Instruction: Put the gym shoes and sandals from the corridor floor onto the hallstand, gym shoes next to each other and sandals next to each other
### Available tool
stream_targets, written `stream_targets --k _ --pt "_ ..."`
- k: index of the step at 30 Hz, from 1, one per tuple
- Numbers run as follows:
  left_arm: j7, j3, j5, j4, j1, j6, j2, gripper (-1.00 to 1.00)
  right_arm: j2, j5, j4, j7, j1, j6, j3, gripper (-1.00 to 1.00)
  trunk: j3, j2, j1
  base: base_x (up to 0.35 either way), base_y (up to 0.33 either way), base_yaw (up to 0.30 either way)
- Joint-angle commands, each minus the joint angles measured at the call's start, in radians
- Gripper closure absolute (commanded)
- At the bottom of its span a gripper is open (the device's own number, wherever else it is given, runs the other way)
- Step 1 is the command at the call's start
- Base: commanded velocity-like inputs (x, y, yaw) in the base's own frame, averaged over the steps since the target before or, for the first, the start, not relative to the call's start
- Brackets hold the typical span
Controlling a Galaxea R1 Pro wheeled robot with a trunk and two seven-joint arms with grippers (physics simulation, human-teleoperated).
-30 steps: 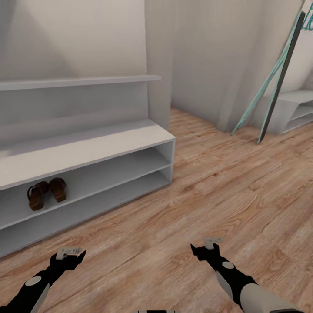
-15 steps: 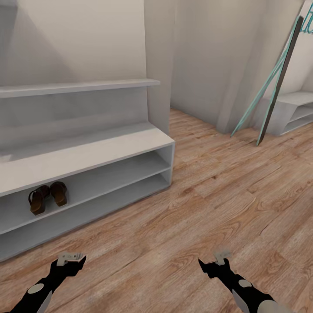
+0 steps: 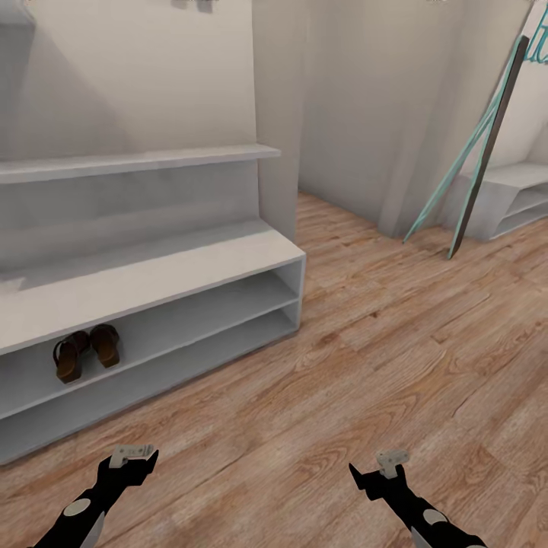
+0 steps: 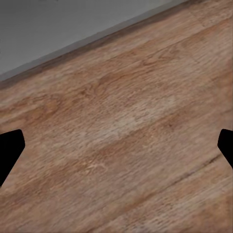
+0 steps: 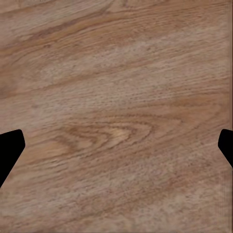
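Sandals (image 3: 86, 352) sit side by side on the upper of the two low open shelves of the hallstand (image 3: 152, 278), up and ahead of the left gripper (image 3: 135, 457) and slightly to its left side, well apart from it; their dark-brown straps and tan footbeds face out of the shelf opening. Left gripper hangs low over the corridor floor (image 3: 365, 335), just in front of the hallstand's base, and in the left wrist view its two dark fingertips (image 4: 9, 150) stand wide apart at the picture's edges with bare planks and the grey foot of the rack between them, so its jaws are spread with nothing held. Right gripper (image 3: 387, 466) hovers over open floor well off to the right of the hallstand's end panel; in the right wrist view its fingertips (image 5: 9, 153) are likewise wide apart with bare wood grain between them. Far beyond the right gripper, a dark plank and teal rods (image 3: 476, 164) lean against the wall beside a second low white bench (image 3: 511, 194).
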Motion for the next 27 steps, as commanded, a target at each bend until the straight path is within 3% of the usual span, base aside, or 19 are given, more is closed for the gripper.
stream_targets --k 1,12,27 --pt "-0.007 0.006 0.000 0.001 -0.001 -0.002 -0.001 -1.00 -0.002 -0.004 0.001 0.000 0.000 -0.004 0.006 -1.00 0.002 0.007 -0.004 0.000 0.000 0.000" --pt "-0.005 0.007 0.003 -0.001 -0.001 -0.004 -0.002 -1.00 -0.008 -0.003 0.001 0.000 0.001 -0.006 0.004 -1.00 0.037 0.084 -0.046 0.000 0.000 0.000" --pt "-0.004 0.007 0.004 0.000 -0.001 -0.006 -0.002 -1.00 -0.009 -0.002 0.002 0.000 0.001 -0.006 0.004 -1.00 0.037 0.084 -0.046 0.000 0.000 0.000"
